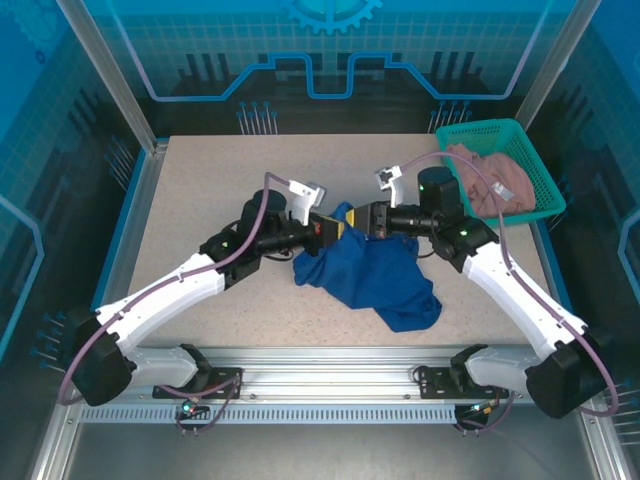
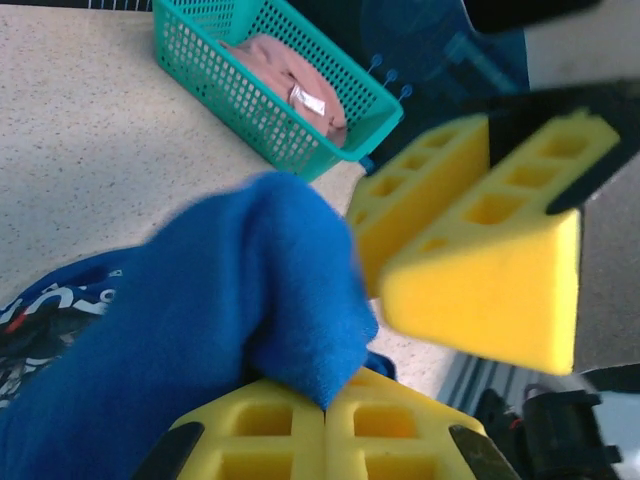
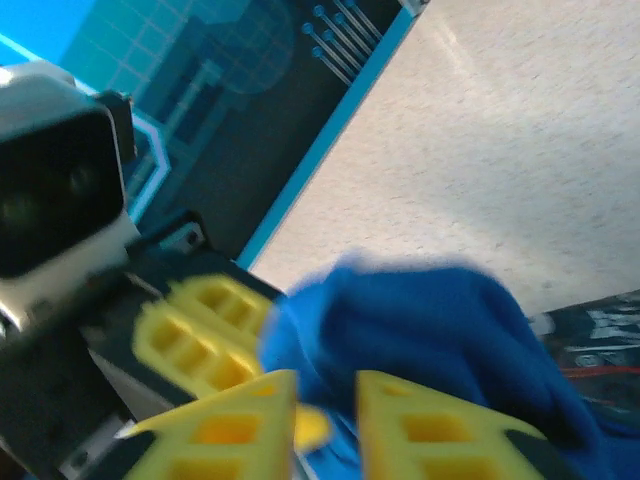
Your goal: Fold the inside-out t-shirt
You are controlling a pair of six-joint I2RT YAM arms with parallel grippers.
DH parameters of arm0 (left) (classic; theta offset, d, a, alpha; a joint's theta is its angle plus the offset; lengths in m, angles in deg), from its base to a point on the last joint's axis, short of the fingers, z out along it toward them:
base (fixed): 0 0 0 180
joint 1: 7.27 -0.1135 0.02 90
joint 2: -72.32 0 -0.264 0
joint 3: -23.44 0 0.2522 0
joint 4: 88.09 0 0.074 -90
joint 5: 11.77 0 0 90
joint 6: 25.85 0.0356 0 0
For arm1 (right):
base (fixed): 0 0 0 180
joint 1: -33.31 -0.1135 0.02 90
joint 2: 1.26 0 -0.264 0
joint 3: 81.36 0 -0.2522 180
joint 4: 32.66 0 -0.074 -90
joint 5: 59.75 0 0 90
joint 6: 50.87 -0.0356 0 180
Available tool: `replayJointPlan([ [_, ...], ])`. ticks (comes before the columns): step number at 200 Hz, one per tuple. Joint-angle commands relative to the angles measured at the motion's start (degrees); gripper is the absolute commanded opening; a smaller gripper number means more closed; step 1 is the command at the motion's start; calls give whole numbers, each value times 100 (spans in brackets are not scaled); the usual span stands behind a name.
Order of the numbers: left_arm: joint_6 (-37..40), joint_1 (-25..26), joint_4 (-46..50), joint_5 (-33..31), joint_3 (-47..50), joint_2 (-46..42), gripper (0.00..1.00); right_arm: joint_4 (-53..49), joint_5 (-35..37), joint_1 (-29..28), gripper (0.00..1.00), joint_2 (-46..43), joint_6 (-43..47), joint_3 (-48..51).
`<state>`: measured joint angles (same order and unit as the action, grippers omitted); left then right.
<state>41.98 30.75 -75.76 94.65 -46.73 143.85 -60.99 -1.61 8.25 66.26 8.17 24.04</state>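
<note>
- Blue cotton, the inside-out t-shirt (image 1: 378, 282) lies crumpled on the middle of the surface (image 1: 210, 180), trailing toward the near right.
- Its far edge rises into a peak between the two hands.
- Left hand (image 2: 325, 392) has its yellow pads pressed together, pinching that fold of cloth.
- Right hand (image 3: 327, 390) faces it from the right, pads narrowly parted, with the cloth bunched just at their tips.
- Far right, a green basket (image 1: 545, 170) holds a pinkish garment (image 1: 488, 178).
</note>
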Motion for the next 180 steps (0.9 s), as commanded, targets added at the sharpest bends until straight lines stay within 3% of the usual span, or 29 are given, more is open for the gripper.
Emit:
replayJointPlan([
  [1,-887,-389,-1036,1143,424,-368,0,-643,742,77,38,-668,1077,58],
  [38,-1289,-653,-1822,1860,892,-567,0,-57,800,-24,46,-1292,1720,998],
  [84,-1193,-691,-2022,2089,1160,-785,0,343,986,-212,46,-917,1762,1321],
  [120,-1244,-691,-2126,1856,1310,-812,0,839,889,-780,35,-640,1750,1728],
  [154,-1322,-691,-2222,1661,1392,-816,1,1263,1442,-1519,19,-458,1804,2200],
  [180,-1291,-703,-2242,1606,1438,-864,0,1534,1777,-1593,8,-388,1690,2559],
])
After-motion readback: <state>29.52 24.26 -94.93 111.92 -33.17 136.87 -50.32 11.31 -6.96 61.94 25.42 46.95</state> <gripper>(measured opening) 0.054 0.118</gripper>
